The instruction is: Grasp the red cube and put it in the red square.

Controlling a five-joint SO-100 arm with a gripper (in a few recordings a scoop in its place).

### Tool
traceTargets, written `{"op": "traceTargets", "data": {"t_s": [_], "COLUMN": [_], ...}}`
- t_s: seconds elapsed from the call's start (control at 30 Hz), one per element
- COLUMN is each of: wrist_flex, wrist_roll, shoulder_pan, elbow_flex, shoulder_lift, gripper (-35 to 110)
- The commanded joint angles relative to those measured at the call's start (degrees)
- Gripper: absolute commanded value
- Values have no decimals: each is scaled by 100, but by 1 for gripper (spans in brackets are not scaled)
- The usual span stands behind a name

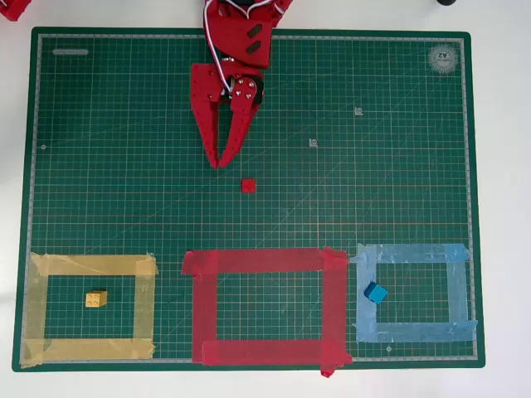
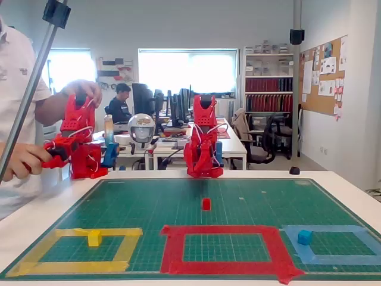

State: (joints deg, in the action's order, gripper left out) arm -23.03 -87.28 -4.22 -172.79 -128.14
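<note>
The red cube (image 1: 248, 186) (image 2: 206, 204) lies on the green mat, above the red square (image 1: 265, 308) (image 2: 225, 247) and outside it. My red gripper (image 1: 220, 162) (image 2: 201, 171) points down the mat in the overhead view, its tips a short way up and to the left of the cube, not touching it. The two fingers meet at their tips, with nothing between them.
A yellow block (image 1: 96, 298) sits inside the yellow tape frame (image 1: 90, 310) at the left. A blue block (image 1: 376, 293) sits inside the light-blue tape frame (image 1: 415, 293) at the right. The green cutting mat (image 1: 124, 149) covers the white table.
</note>
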Motion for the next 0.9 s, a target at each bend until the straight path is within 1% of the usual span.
{"op": "traceTargets", "data": {"t_s": [0.0, 0.17, 0.3, 0.53, 0.87], "wrist_flex": [-1195, -2250, -2786, -3138, -3155], "wrist_roll": [-325, -545, -703, -703, -694], "shoulder_pan": [26, 105, 141, 211, 404], "elbow_flex": [-141, -431, -598, -308, 299], "shoulder_lift": [589, 1477, 2074, 2874, 3621], "gripper": [6, 7, 9, 15, 18]}}
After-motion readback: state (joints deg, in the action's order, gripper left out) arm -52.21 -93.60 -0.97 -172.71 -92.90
